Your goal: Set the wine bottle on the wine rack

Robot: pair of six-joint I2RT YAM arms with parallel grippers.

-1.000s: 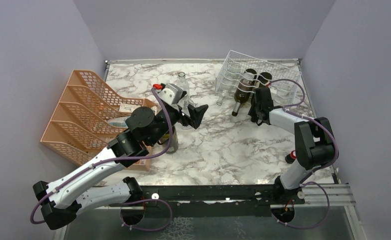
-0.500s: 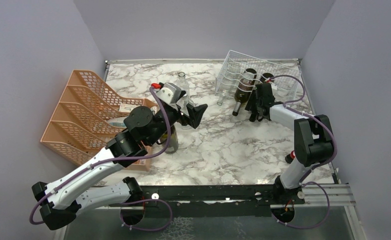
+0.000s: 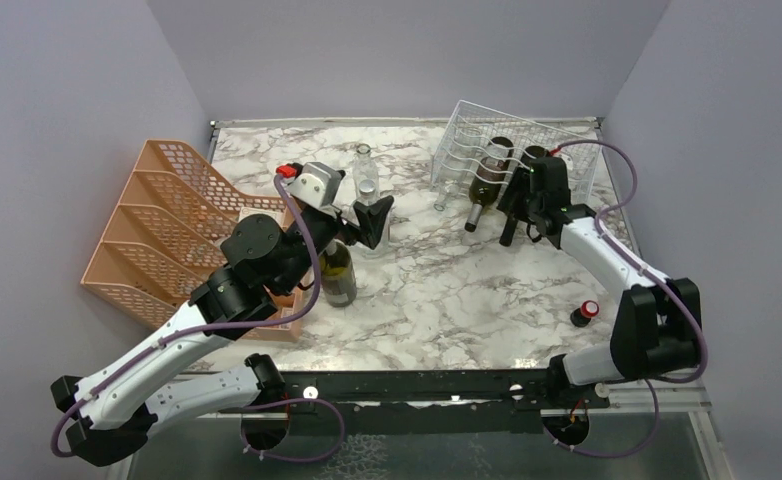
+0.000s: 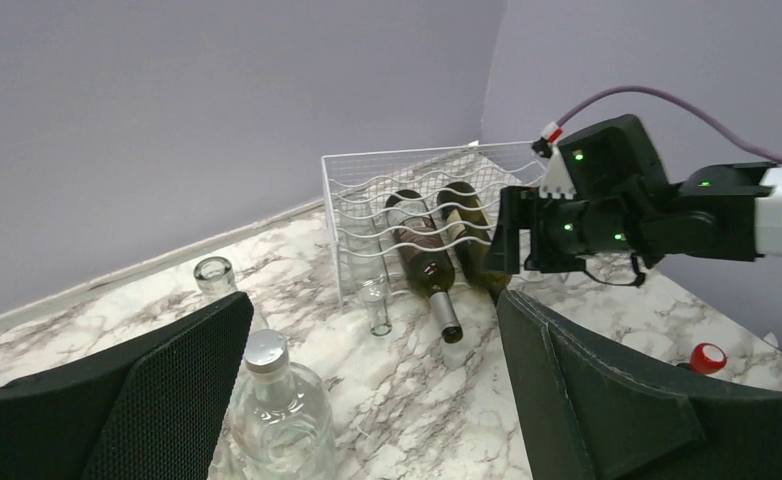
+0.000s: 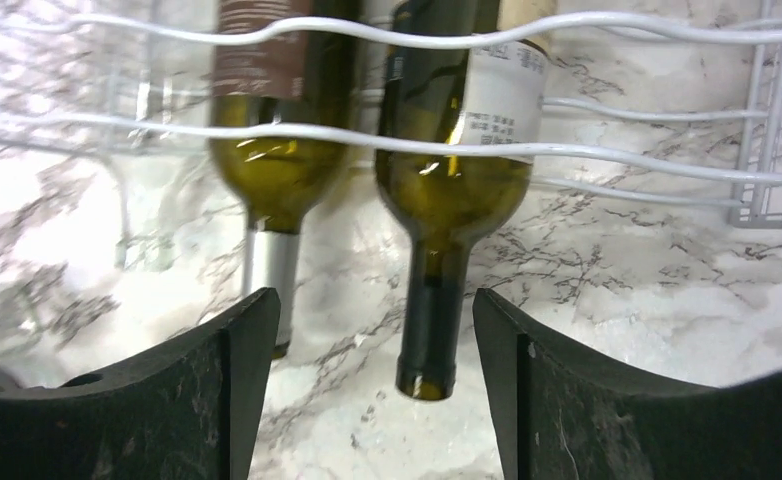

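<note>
Placement looks done: wine bottle cradled in the wine rack, worktop's far right corner. Right gripper spread, straddling the neck without touching. Left gripper spread, holding nothing. Next: withdraw straight back, avoiding wires.

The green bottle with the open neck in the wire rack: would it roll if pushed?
Probably not sideways: the green bottle lies in the wire rack, wavy wires hemming it. It might slide lengthwise, since its neck pokes out over the table. It looks like glass, so likely slick and breakable.
</note>
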